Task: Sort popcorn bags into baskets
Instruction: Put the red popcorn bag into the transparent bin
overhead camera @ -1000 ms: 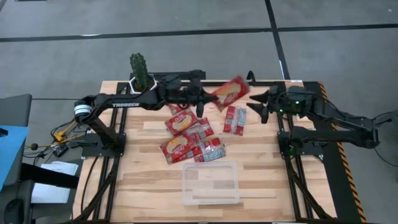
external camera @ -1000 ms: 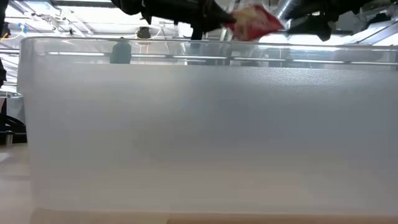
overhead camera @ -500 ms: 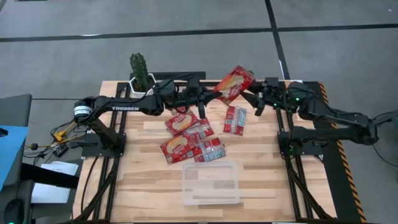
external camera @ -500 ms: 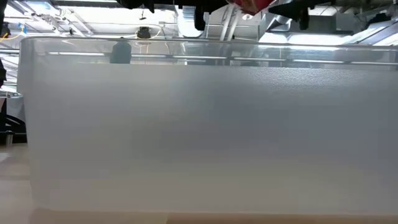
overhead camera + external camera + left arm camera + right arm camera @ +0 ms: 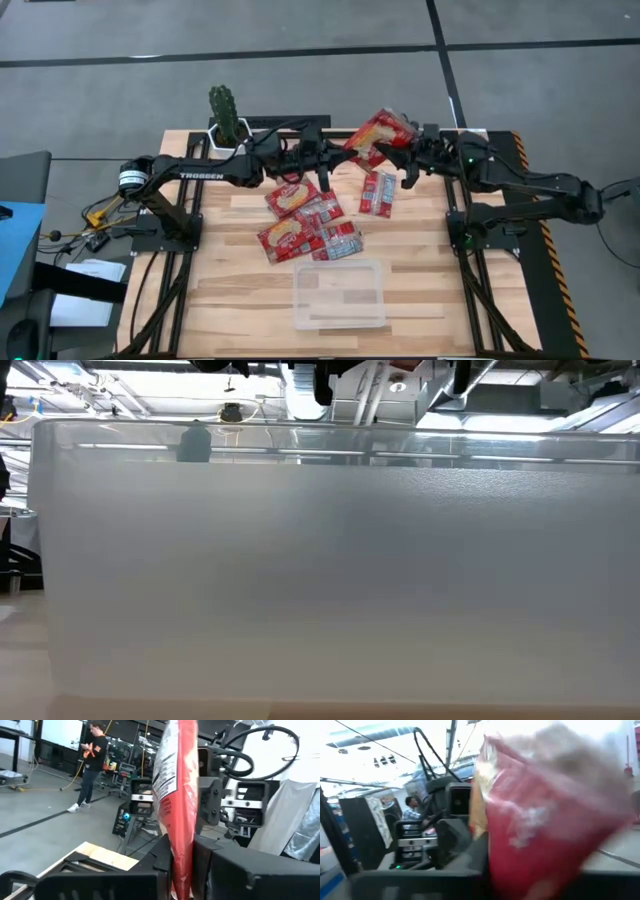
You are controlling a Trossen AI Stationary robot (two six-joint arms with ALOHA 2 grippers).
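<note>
In the upper middle of the high view, the left end effector point(image 5: 335, 158) is clamped on a glossy red popcorn bag with a yellowish centre point(image 5: 377, 135), held above the wooden counter point(image 5: 230, 290). The right end effector point(image 5: 400, 160) sits just right of the bag; its fingers are nearly closed. A clear plastic rectangular tray point(image 5: 339, 294) lies lower centre.

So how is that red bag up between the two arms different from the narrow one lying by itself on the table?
The lifted bag is held in the air between the left gripper and the right gripper; the narrow bag lies flat on the table, touched by neither. The lifted bag is wider with a yellowish centre picture; the narrow bag is slimmer with silvery marks. Both are glossy red, and neither is in the clear tray.
</note>
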